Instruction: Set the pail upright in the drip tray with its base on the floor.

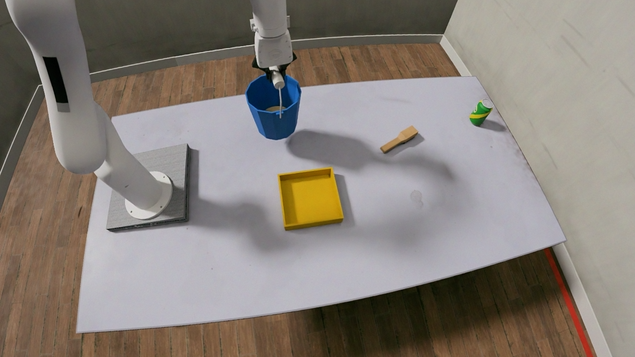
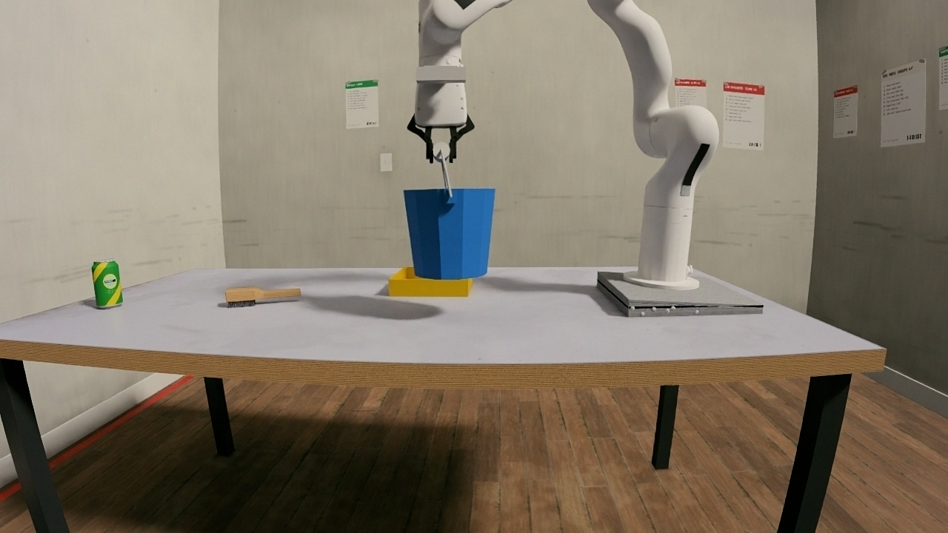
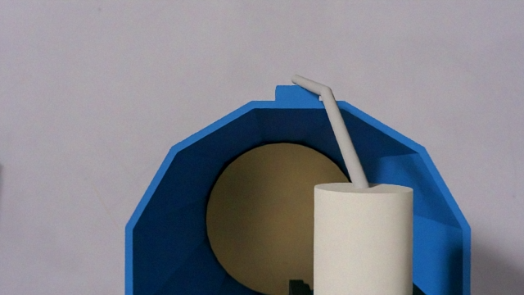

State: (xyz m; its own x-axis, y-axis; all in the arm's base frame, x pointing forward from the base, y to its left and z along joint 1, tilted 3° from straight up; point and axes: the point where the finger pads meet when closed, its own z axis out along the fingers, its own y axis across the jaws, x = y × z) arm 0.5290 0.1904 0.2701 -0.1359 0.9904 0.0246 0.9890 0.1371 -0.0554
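The blue pail (image 1: 273, 116) (image 2: 449, 233) (image 3: 172, 213) hangs upright in the air from its grey wire handle. My gripper (image 1: 277, 78) (image 2: 441, 156) is shut on the handle's white grip (image 3: 362, 238) above the pail's mouth. The pail has a tan floor inside. The yellow drip tray (image 1: 310, 198) (image 2: 410, 286) lies flat on the table, empty. In the top view the pail is well above the table, behind the tray and a little to its left. In the exterior view the pail's base is above the tray's rim level. The wrist view shows only table under the pail.
A wooden brush (image 1: 399, 139) (image 2: 261, 295) lies on the table to the tray's right in the top view. A green can (image 1: 481, 112) (image 2: 107, 283) stands near the far right edge. The arm's grey base plate (image 1: 177, 159) (image 2: 722, 297) sits at the left.
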